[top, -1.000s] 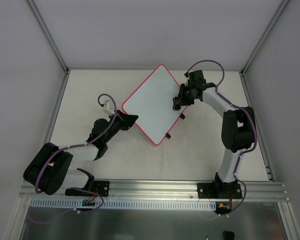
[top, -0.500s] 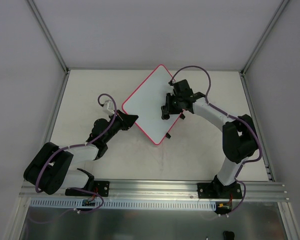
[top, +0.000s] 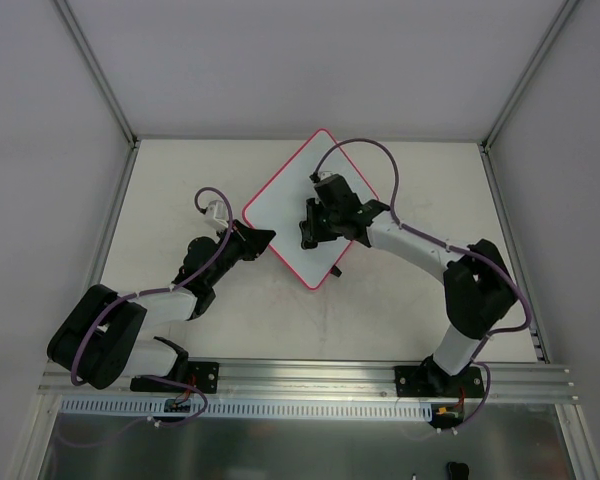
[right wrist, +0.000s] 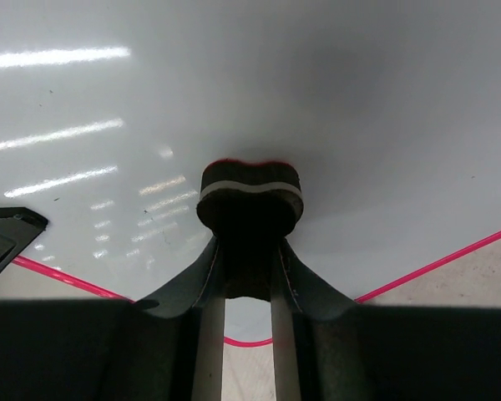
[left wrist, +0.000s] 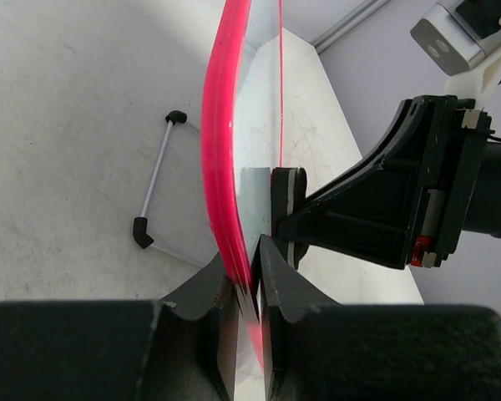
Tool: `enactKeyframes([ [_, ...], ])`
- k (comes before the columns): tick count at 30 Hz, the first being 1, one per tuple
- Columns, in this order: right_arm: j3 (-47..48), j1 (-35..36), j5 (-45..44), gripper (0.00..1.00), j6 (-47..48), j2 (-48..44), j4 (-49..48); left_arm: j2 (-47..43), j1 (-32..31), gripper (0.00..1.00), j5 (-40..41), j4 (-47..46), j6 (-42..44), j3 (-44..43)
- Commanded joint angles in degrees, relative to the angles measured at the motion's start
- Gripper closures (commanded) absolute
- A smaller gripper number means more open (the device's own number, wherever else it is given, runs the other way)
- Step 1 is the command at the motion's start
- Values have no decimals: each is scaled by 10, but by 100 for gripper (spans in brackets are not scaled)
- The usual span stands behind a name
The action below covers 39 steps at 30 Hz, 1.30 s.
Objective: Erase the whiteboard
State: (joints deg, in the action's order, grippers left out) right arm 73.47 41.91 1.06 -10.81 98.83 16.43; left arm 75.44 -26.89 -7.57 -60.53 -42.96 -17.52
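Observation:
The whiteboard lies turned like a diamond on the table, white with a thin red-pink rim. No writing shows on its surface. My left gripper is shut on the board's left corner, its fingers pinching the rim. My right gripper is over the board's middle, shut on a small black eraser pressed flat against the white surface. The eraser also shows edge-on in the left wrist view, with the right gripper behind it.
A thin white rod with black ends lies on the table beside the board. Small black tabs stick out at the board's lower right edge. Bare table lies to the left, with enclosure walls all round.
My right gripper slid the eraser from the board's right edge leftward to its middle. The left gripper and the board stayed put.

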Motion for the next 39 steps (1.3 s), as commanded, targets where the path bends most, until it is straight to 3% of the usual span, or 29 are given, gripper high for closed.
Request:
enactKeyframes([
  [1,-28,46,47,100,-50,10,-39,3,-8,100,-17,-5,44,-7],
  [14,-182,56,69,100,-158,-34,-87,1,-9,100,-15,-7,44,-4],
  [24,-235,18,62,100,-206,-45,-94,-3,-8,100,-14,-9,45,-1],
  [28,-230,1,55,100,-214,-50,-90,-4,-8,100,-13,-9,45,0],
  [39,-115,-16,-63,100,-203,-12,80,-6,-9,100,-12,-10,45,1],
])
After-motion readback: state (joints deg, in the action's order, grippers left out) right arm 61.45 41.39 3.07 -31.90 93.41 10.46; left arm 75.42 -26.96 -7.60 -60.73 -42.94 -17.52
